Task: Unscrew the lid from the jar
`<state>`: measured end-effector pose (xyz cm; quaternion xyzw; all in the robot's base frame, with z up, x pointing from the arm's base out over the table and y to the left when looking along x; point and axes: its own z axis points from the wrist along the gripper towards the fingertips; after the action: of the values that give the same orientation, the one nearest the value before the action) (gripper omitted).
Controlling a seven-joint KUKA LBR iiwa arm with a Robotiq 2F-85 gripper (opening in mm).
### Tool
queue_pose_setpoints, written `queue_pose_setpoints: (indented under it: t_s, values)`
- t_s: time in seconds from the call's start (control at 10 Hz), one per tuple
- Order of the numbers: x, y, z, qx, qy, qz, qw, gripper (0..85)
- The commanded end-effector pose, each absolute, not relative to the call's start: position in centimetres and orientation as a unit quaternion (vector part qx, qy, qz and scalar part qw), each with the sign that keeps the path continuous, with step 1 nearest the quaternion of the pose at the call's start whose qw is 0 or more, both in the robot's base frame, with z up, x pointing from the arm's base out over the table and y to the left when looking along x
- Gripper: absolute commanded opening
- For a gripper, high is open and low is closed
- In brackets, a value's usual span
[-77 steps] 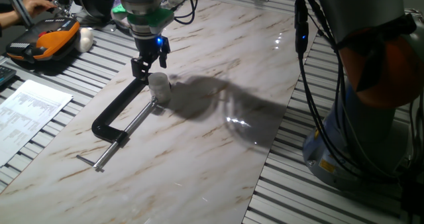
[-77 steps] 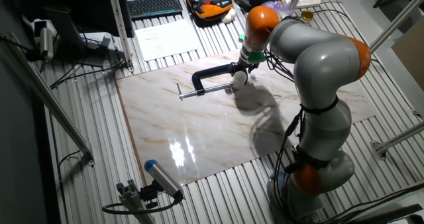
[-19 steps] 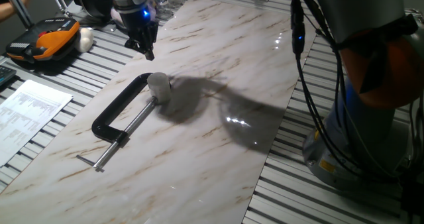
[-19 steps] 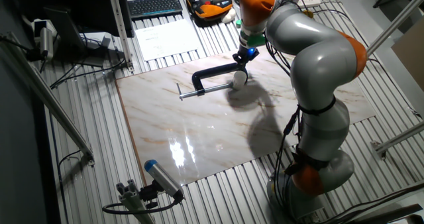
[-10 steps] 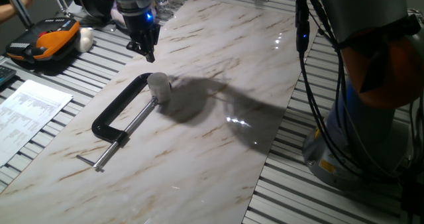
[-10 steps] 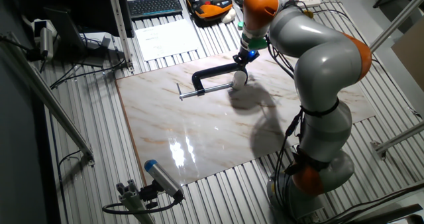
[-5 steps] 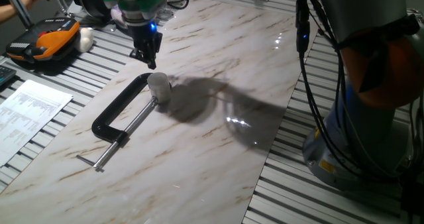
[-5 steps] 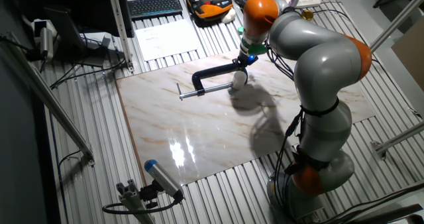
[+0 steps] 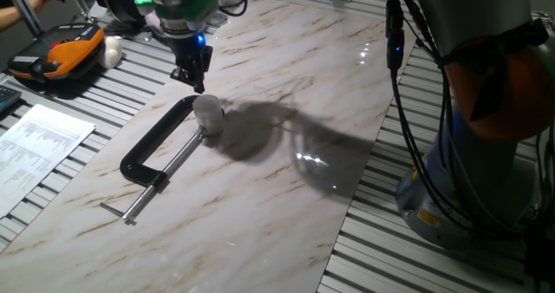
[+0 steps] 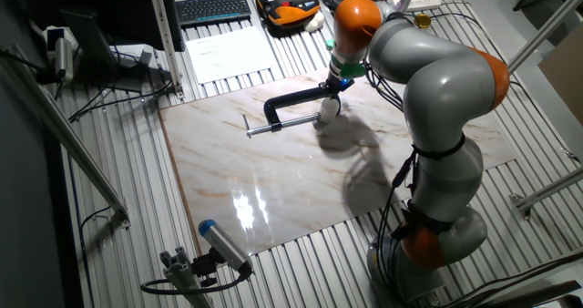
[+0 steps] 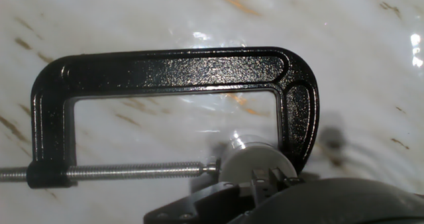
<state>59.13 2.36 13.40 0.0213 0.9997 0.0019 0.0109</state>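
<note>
In one fixed view the gripper (image 9: 194,78) hangs just above the lid (image 9: 206,105) of the jar (image 9: 211,123), which stands on the desk (image 9: 286,198) inside the C-clamp (image 9: 156,154). I judge it must next open, then go down and close on the lid.

In the other fixed view the orange case (image 10: 290,15) lies well apart.

In the hand view the clamp frame and its screw (image 11: 132,171) stand close beside the jar. The gripper fingers are together.

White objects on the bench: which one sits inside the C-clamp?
The jar with its lid, under the claw; the white lump lies beside the orange case.
</note>
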Motion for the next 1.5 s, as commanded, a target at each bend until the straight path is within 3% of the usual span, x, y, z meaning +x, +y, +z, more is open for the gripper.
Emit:
queue_pose_setpoints:
  t_s: [0.0,0.1,0.2,0.3,0.4,0.5,0.6,0.8,1.4]
  values:
    - [59.1,2.4,13.4,0.022,1.000,0.003,0.011,17.0]
    - [59.1,2.3,13.3,0.026,1.000,0.006,0.012,17.0]
    - [59.1,2.3,13.3,0.028,1.000,0.008,0.009,34.0]
    - [59.2,2.3,13.3,0.023,1.000,0.008,0.004,17.0]
    - [59.1,2.3,13.3,0.017,1.000,0.008,0.000,17.0]
    - [59.1,2.3,13.2,0.018,1.000,0.008,0.002,34.0]
    - [59.1,2.4,13.1,0.019,1.000,0.005,0.009,34.0]
    - [59.0,2.4,12.8,0.028,0.999,0.006,0.021,68.0]
    - [59.2,2.3,11.4,0.037,0.999,0.002,0.018,68.0]
